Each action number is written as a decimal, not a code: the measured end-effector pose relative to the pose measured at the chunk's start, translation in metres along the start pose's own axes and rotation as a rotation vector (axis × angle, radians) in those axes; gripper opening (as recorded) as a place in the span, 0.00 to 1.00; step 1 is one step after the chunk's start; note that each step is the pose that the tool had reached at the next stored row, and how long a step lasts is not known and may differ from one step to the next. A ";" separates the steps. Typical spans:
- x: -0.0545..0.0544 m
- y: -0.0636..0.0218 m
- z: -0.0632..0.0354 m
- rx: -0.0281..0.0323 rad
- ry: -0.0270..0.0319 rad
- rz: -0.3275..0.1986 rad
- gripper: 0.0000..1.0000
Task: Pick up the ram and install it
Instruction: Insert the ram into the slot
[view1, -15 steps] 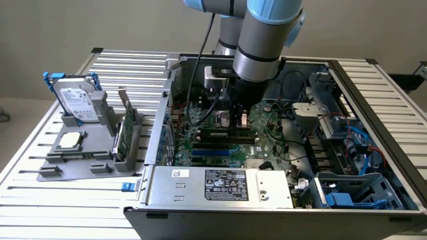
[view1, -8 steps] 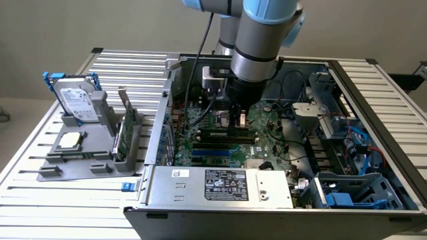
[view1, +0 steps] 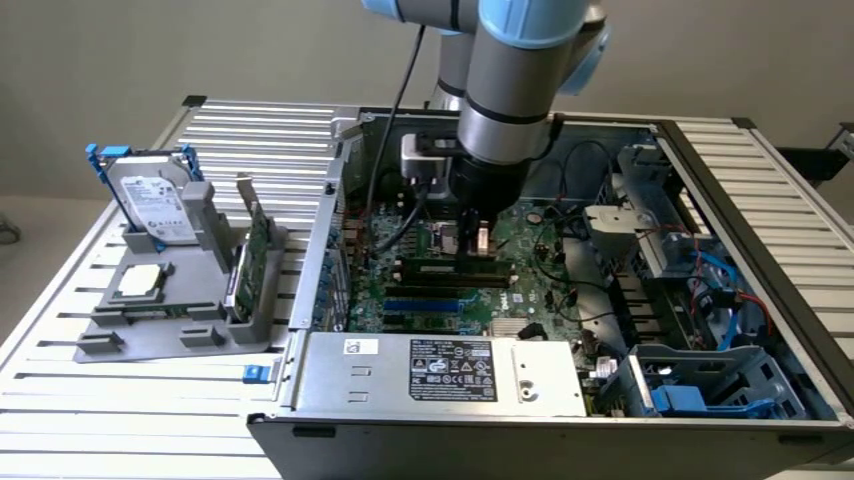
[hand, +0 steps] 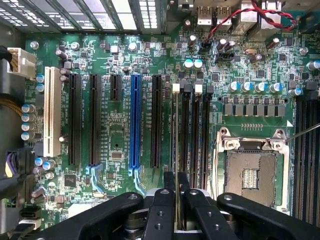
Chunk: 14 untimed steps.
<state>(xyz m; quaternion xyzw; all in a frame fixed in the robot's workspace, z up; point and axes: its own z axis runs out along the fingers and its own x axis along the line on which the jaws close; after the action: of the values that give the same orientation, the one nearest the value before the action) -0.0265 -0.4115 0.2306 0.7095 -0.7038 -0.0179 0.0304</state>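
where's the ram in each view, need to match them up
Exterior view: the ram lies lengthwise under the gripper, over the middle of the motherboard.
Wrist view: the ram is edge-on, a thin line running out from the gripper that clamps it.
Shared landmark: the blue slot, a few slots away from the ram.

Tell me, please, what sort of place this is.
Most likely a robotics lab bench for computer assembly: an open PC case sits on a slatted metal table, a grey fixture beside it holds a hard drive, and the arm's pincer grips the ram at the motherboard.
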 end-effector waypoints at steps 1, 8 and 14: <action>0.000 0.0004 0.0005 0.0002 0.0001 0.003 0.14; 0.000 0.0004 0.0043 0.0005 0.0027 0.015 0.14; -0.001 0.0003 0.0048 0.0004 0.0023 0.024 0.14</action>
<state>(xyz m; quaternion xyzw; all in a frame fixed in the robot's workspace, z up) -0.0272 -0.4110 0.2258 0.7009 -0.7124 -0.0166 0.0313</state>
